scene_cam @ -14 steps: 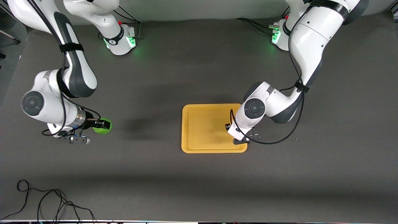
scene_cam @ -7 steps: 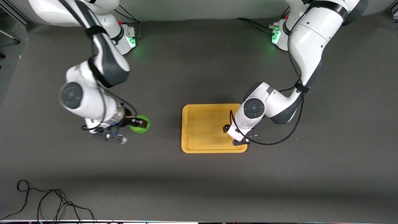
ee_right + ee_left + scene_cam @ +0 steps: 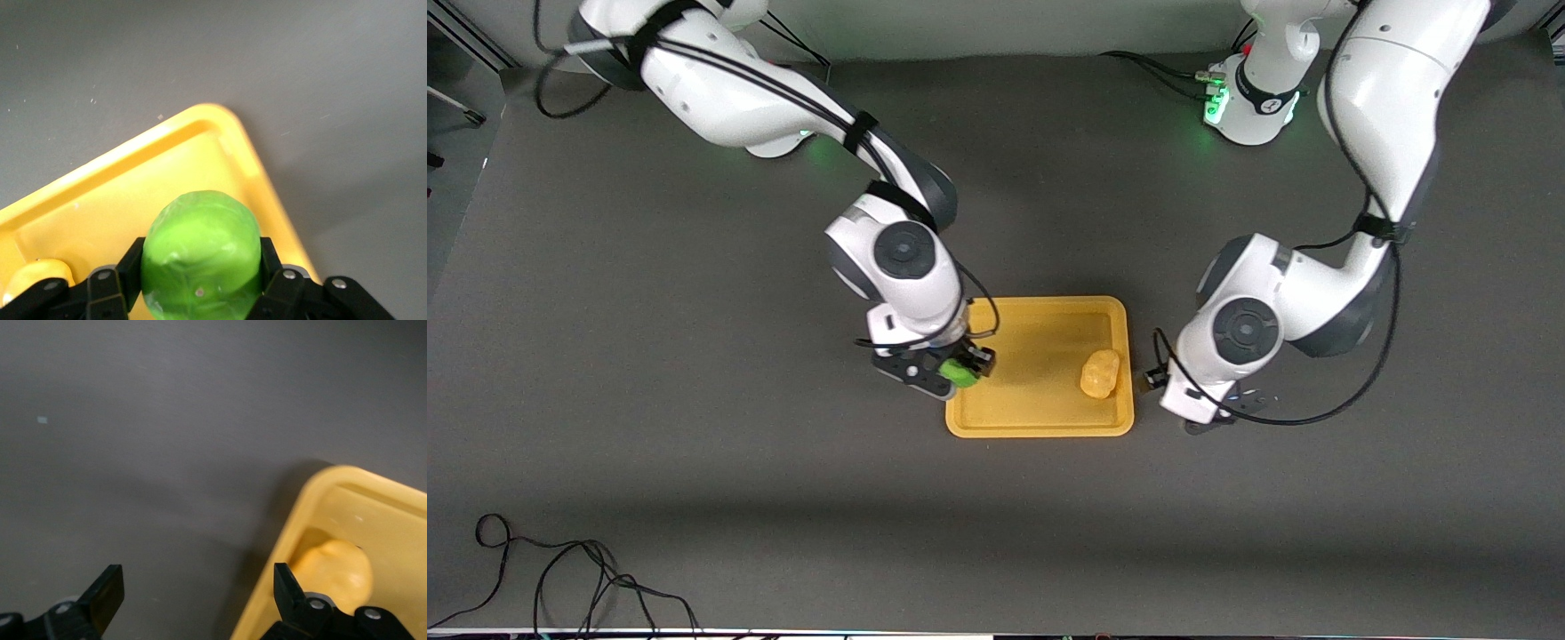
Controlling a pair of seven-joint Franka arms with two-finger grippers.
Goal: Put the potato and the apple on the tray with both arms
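The counter (image 3: 694, 462) is covered with a dark grey mat, and a loose black cable (image 3: 560, 578) is seen at its edge nearest the front camera, toward the right arm's end.

The right arm (image 3: 765, 98) is extended from its base to the tray's edge on that arm's side. The left arm (image 3: 1369, 178) is bent down beside the tray's edge toward the left arm's end.

The tray (image 3: 1032, 418) is lying flat on the counter between the two arms.

The right tool (image 3: 960, 369) is held over the tray's rim on the right arm's side, and its fingers (image 3: 127, 273) are closed against both sides of the apple (image 3: 959, 372), which is carried above the tray floor.

The left tool (image 3: 197, 590) is positioned over the bare counter just beside the tray, with its fingers (image 3: 107, 590) spread wide and nothing between them.

The potato (image 3: 1100, 373) is resting on the tray floor, close to the rim toward the left arm's end, apart from both tools.
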